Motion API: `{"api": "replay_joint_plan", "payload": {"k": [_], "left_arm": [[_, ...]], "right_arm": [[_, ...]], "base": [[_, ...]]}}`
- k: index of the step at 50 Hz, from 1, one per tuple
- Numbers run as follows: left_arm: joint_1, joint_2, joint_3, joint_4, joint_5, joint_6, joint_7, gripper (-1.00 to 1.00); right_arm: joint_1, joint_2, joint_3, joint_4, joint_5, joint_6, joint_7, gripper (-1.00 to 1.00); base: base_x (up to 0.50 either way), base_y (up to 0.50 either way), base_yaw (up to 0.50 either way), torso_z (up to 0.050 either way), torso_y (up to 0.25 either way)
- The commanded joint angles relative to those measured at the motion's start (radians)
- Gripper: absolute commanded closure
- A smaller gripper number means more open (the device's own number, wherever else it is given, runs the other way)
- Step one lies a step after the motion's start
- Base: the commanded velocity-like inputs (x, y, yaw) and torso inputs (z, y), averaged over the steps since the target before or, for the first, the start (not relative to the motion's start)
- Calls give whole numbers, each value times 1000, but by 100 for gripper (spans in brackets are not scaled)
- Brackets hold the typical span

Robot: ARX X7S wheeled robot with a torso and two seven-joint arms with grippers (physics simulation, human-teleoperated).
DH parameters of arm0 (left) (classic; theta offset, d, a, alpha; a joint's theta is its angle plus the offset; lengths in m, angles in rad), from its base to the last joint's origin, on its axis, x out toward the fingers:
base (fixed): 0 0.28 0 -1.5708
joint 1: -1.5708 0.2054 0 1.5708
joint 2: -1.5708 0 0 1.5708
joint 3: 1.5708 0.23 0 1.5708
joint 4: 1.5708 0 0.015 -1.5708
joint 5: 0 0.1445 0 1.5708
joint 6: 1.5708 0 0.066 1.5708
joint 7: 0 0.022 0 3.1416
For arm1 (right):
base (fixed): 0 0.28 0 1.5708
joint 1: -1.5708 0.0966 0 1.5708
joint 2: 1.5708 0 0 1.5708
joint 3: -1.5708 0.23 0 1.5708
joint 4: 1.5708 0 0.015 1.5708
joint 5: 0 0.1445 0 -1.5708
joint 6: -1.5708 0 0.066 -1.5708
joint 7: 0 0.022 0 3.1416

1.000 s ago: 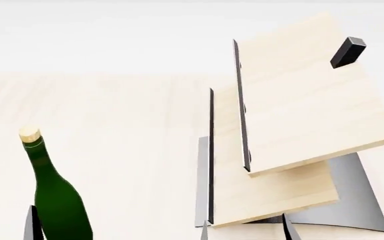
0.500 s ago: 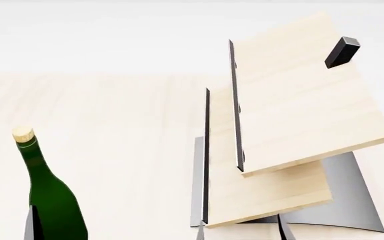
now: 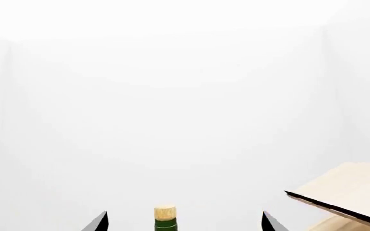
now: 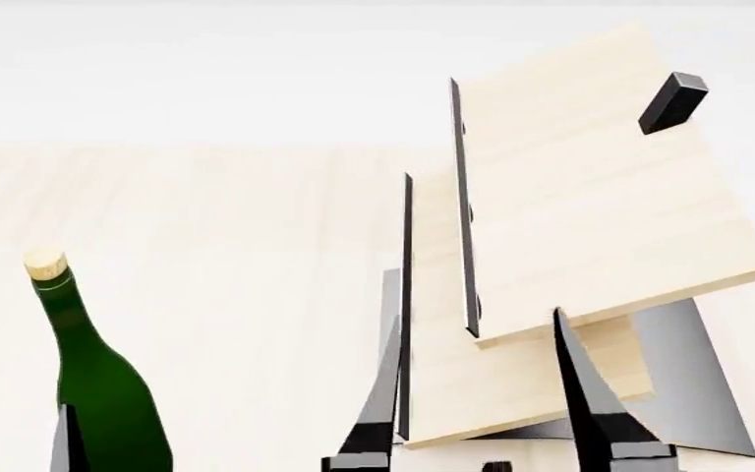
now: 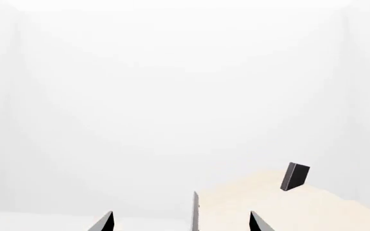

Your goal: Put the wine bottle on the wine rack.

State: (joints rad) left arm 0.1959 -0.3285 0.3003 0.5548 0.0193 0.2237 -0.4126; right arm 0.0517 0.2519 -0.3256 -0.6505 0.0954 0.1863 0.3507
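The wine bottle (image 4: 95, 379) stands upright beyond the left claw's (image 3: 183, 222) spread fingers, ungripped as far as shows, while the right claw (image 4: 483, 393), fingers apart, rises before the tilted wine rack (image 4: 588, 187), seemingly clearing its approach.

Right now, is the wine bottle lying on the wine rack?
No: the wine bottle stands upright on the table, well apart from the wine rack.
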Motion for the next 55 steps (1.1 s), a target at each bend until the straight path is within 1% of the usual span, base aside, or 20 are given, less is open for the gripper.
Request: {"api": "replay_joint_plan", "payload": {"k": [1, 2, 3, 4, 5, 6, 9, 11, 12, 16, 22, 28, 34, 37, 38, 41, 47, 53, 54, 55], "left_arm": [[1, -3, 5, 2, 4, 1, -4, -100], [1, -4, 5, 4, 3, 0, -5, -100], [0, -4, 5, 6, 3, -2, -5, -100], [-1, -4, 6, 5, 4, -3, -5, -100], [-1, -4, 6, 5, 3, -3, -6, -100], [-1, -5, 6, 4, 3, -3, -6, -100], [-2, -6, 6, 6, 2, -4, -7, -100], [-1, -8, 5, 9, 2, -6, -8, -100], [-3, -9, 3, 9, -3, -7, -8, -100], [-5, -10, 3, 4, -6, -5, -9, -100], [-8, -10, 5, 1, -5, -5, -12, -100], [-8, -12, 6, 2, -6, -5, -13, -100], [-8, -13, 8, 2, -5, -4, -15, -100], [-6, -14, 10, 5, -4, -5, -16, -100], [-7, -14, 12, 3, -3, -4, -16, -100], [-8, -14, 13, -3, -4, 1, -16, -100], [-8, -16, 15, -4, -5, 4, -19, -100], [-7, -17, 18, -1, -6, 1, -20, -100], [-8, -17, 19, -1, -7, 1, -20, -100], [-8, -18, 18, 1, -8, 0, -20, -100]], "right_arm": [[219, -58, 55, -10, 84, 177, -16, -100], [248, -68, 83, -19, 154, 250, -23, -100], [274, -55, 65, -26, 123, 252, -24, -100], [303, -68, 92, -44, 191, 367, -14, -100], [319, -59, 89, -47, 201, 374, -30, -100], [347, -44, 59, -40, 162, 343, -43, -100], [382, -40, 47, -8, 146, 303, -60, -100], [445, -30, 49, -31, 194, 560, -36, -100], [455, -28, 72, -21, 237, 529, -82, -100], [498, -3, 68, -16, 304, 612, -138, -100], [613, 29, -12, 47, 340, 689, -237, -100], [680, -16, 41, 125, 473, 791, -298, -100], [725, -21, 2, 162, 519, 834, -356, -100], [751, -39, 18, 190, 551, 867, -361, -100], [771, -50, 40, 211, 606, 905, -390, -100], [797, -65, 57, 245, 631, 926, -395, -100], [865, -107, 114, 349, 771, 1050, -440, -100], [895, -125, 114, 429, 796, 1067, -464, -100], [907, -137, 133, 455, 830, 1112, -453, -100], [920, -132, 113, 466, 832, 1141, -452, -100]], "base": [[0, 0, 0, 0, 0], [0, 0, 0, 0, 0], [0, 0, 0, 0, 0], [0, 0, 0, 0, 0], [0, 0, 0, 0, 0], [0, 0, 0, 0, 0], [0, 0, 0, 0, 0], [0, 0, 0, 0, 0], [0, 0, 0, 0, 0], [0, 0, 0, 0, 0], [0, 0, 0, 0, 0], [0, 0, 0, 0, 0], [0, 0, 0, 0, 0], [0, 0, 0, 0, 0], [0, 0, 0, 0, 0], [0, 0, 0, 0, 0], [0, 0, 0, 0, 0], [0, 0, 0, 0, 0], [0, 0, 0, 0, 0], [0, 0, 0, 0, 0]]}}
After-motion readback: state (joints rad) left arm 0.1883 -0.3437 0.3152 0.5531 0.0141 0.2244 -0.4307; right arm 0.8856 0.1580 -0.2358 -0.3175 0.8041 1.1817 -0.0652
